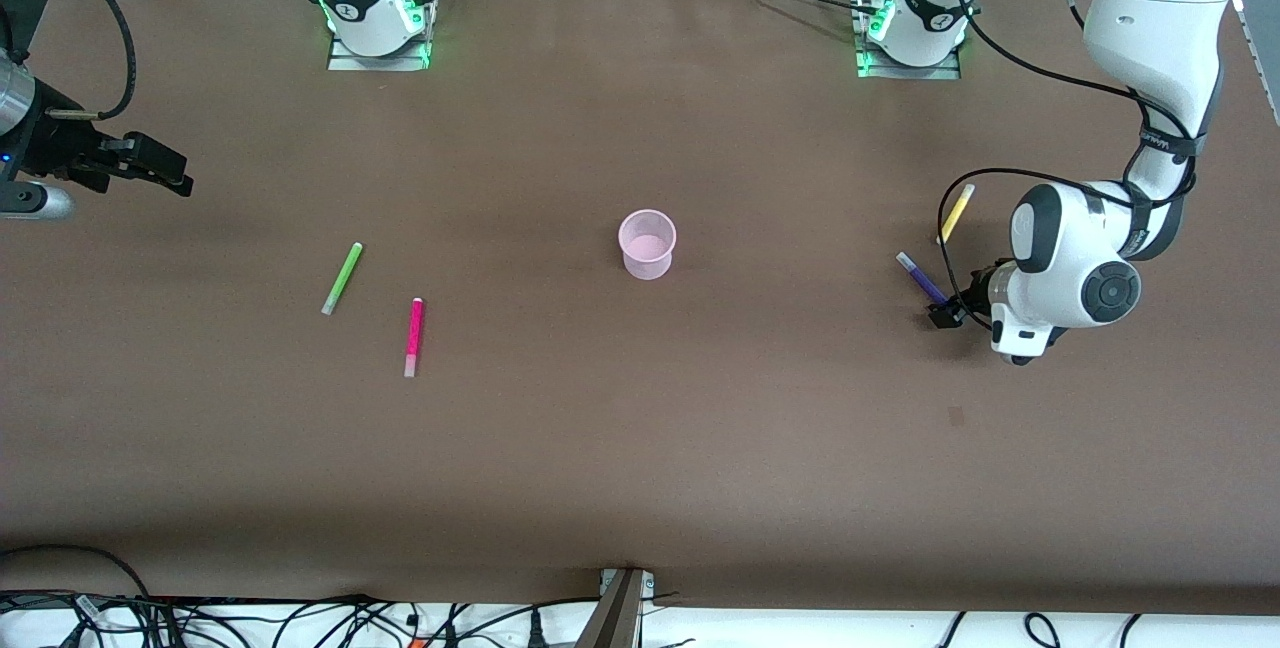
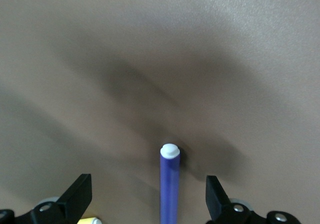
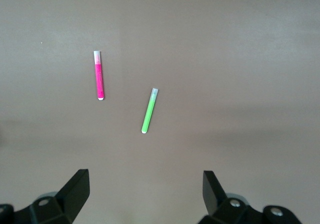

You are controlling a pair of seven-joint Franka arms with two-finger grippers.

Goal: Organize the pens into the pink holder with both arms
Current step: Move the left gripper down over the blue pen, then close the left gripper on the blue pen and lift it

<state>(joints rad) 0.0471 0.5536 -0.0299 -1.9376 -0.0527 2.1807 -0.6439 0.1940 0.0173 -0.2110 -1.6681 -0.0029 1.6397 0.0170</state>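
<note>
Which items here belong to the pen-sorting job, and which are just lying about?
Job: green pen, pink pen, yellow pen, purple pen, pink holder, left gripper open around the purple pen, right gripper open.
Lying about: cables off the table's edge.

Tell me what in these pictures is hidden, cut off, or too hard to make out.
- Purple pen: in the left wrist view its lower end is cut off by the edge; in the front view the left gripper covers one end.
- Yellow pen: left wrist view shows only a tip at the edge.
- Pink holder: absent from both wrist views.
- Right gripper: its arm runs off the front view's edge.
</note>
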